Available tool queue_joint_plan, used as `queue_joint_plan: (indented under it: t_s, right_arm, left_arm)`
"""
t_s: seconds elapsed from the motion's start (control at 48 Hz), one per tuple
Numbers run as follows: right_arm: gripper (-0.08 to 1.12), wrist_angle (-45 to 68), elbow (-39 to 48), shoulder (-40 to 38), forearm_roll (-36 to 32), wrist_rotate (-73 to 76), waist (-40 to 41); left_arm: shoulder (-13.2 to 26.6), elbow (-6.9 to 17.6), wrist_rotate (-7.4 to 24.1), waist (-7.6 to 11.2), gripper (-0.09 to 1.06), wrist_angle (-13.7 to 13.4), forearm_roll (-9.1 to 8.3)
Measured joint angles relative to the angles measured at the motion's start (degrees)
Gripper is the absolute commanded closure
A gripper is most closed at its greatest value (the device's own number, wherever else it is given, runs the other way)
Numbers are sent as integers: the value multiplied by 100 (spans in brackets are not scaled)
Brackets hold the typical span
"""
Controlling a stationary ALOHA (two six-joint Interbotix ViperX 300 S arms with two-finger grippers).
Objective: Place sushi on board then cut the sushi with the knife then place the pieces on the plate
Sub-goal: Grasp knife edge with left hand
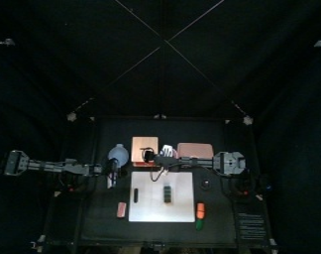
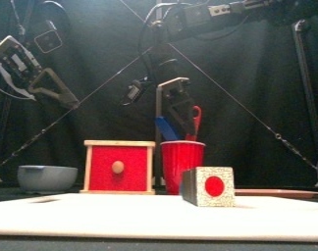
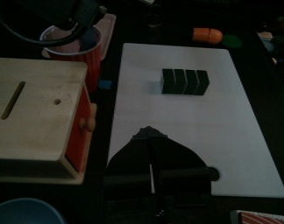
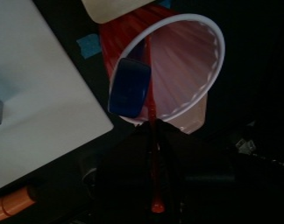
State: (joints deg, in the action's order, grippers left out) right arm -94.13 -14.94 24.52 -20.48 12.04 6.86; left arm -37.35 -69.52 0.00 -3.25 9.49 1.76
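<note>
Black curtains blur right fingers (image 2: 173, 96) above red cup (image 2: 183, 165); grip unclear.

In the front view the white cutting board (image 2: 159, 218) runs out past both side edges; the toy sushi roll of dark green blocks (image 2: 208, 186) shows one end face only, the rest hidden behind it. The round red cup (image 2: 183, 167) conceals the lower parts of the blue toy knife (image 2: 166, 128) and the red toy knife (image 2: 193, 120). In the left wrist view the pale wooden box with a red drawer front (image 3: 33, 109) and the blue-grey bowl (image 3: 22, 213) are cut by the edges. From above, an orange toy (image 1: 122, 208) left of the board and a second orange toy (image 1: 200, 211) right of it are too small to name.
</note>
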Motion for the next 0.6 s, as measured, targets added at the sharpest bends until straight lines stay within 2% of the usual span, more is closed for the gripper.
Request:
queue_joint_plan:
  t_s: [0.333, 0.604]
  right_arm:
    - [64, -9, -53, -44, 26, -9, 44]
    - [64, -97, -88, -501, -18, -9, 53]
  left_arm:
    - [0, 0, 0, -9, 98, 0, 9]
    - [0, 0, 0, -26, 98, 0, 9]
